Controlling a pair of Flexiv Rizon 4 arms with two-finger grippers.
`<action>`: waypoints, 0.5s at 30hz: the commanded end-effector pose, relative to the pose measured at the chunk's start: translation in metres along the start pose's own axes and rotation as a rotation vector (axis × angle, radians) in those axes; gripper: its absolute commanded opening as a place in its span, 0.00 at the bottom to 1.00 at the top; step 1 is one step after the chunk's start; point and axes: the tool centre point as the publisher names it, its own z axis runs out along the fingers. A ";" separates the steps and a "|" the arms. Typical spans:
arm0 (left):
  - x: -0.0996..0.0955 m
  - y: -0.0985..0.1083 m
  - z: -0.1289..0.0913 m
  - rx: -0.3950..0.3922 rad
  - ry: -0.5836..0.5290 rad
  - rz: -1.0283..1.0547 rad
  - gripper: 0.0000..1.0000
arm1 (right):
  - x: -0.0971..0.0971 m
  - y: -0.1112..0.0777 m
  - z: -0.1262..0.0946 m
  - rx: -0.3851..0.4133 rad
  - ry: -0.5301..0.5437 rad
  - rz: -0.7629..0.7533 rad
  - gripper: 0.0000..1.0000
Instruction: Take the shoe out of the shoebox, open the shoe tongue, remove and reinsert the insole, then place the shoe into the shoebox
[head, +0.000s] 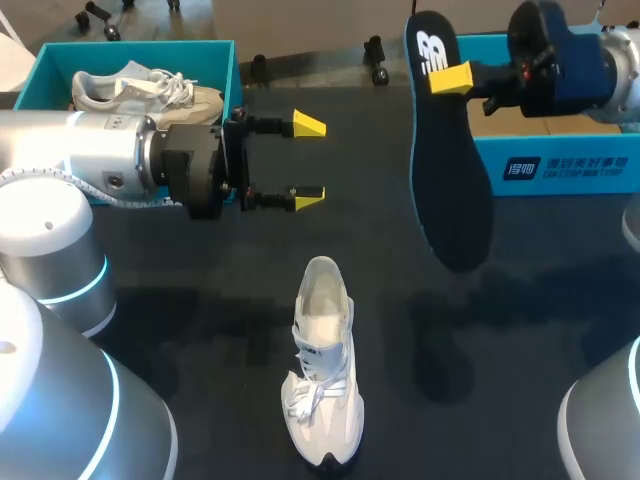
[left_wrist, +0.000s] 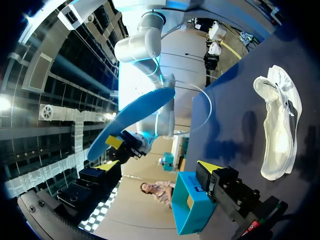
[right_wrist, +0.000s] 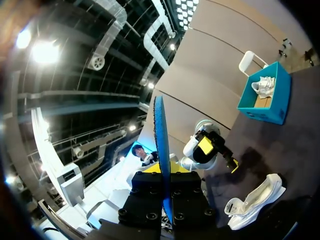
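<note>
**Left arm (head: 100, 160) well above the desk, insole (head: 450, 170) held high**

Closest in the head view, coming in from the left side and ending in the left hand (head: 308, 161): fingers spread wide, gripping nothing, hovering over the dark desk (head: 200, 300). Nearer the front edge, apart from that hand: white shoe (head: 322, 370), upright on its sole, toe toward the camera, collar gaping upward.

At the right, right hand (head: 440, 78) clamped on the insole near its upper end, the rest hanging down clear of the desk, in front of the right shoebox (head: 560, 165). Only one yellow fingertip visible there; dark top face of the insole shown.

From the left wrist: the blue underside instead, raised in the air well ahead of the spread fingers, shoe lying off to one side.

From the right wrist: a thin blue edge between the hand's own fingers. Farther off, the left shoebox (right_wrist: 265, 107) with a second shoe (right_wrist: 262, 86) inside, seen in the head view too.
</note>
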 end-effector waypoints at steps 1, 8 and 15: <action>0.001 0.001 0.002 -0.001 -0.002 0.002 1.00 | -0.002 0.004 0.001 0.011 0.002 0.001 0.00; 0.001 0.001 0.002 -0.001 -0.002 0.002 1.00 | -0.008 0.010 0.000 -0.017 -0.014 0.056 0.00; 0.001 0.001 0.002 -0.001 -0.002 0.002 1.00 | -0.044 0.020 -0.015 -0.122 -0.036 0.319 0.00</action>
